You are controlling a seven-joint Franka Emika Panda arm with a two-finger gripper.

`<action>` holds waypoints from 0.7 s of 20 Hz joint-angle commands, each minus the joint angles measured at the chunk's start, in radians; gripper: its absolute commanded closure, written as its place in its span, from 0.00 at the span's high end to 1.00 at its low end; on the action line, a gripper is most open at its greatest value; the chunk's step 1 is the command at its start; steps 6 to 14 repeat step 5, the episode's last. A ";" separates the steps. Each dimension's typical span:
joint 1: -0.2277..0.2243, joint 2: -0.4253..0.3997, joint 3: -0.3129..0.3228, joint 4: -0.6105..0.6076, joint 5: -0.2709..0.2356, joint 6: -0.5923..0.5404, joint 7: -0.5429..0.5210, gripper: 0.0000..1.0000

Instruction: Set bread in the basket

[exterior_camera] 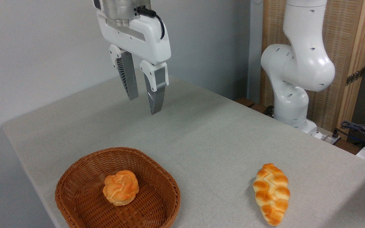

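— Where's the bun [121, 187]?

— In the basket [84, 177], near the middle, weave showing all round it. Basket sits at the near left edge of the table [208, 133], its rim close to the drop.

— Gripper [144, 99]?

— High over the far half, well apart from the basket. Jaws released, a gap between the fingers [156, 95], nothing in them.

— Room to move?

— Bare cloth from the basket back to the arm base [291, 104] (which stands off the far right edge).

— Count?

— One bun, one basket, one loaf [272, 193] lying on the cloth at near right, well apart from the basket.
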 commanded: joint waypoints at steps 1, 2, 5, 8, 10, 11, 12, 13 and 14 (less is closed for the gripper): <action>-0.007 0.023 0.010 0.034 0.014 -0.007 -0.014 1.00; -0.007 0.027 0.010 0.034 0.014 -0.001 -0.013 1.00; -0.007 0.034 0.010 0.034 0.011 0.005 -0.011 1.00; -0.007 0.034 0.010 0.034 0.011 0.005 -0.011 1.00; -0.007 0.034 0.010 0.034 0.011 0.005 -0.011 1.00; -0.007 0.034 0.010 0.034 0.011 0.005 -0.011 1.00; -0.007 0.034 0.010 0.034 0.011 0.005 -0.011 1.00; -0.007 0.034 0.010 0.034 0.011 0.005 -0.011 1.00; -0.007 0.034 0.010 0.034 0.011 0.005 -0.011 1.00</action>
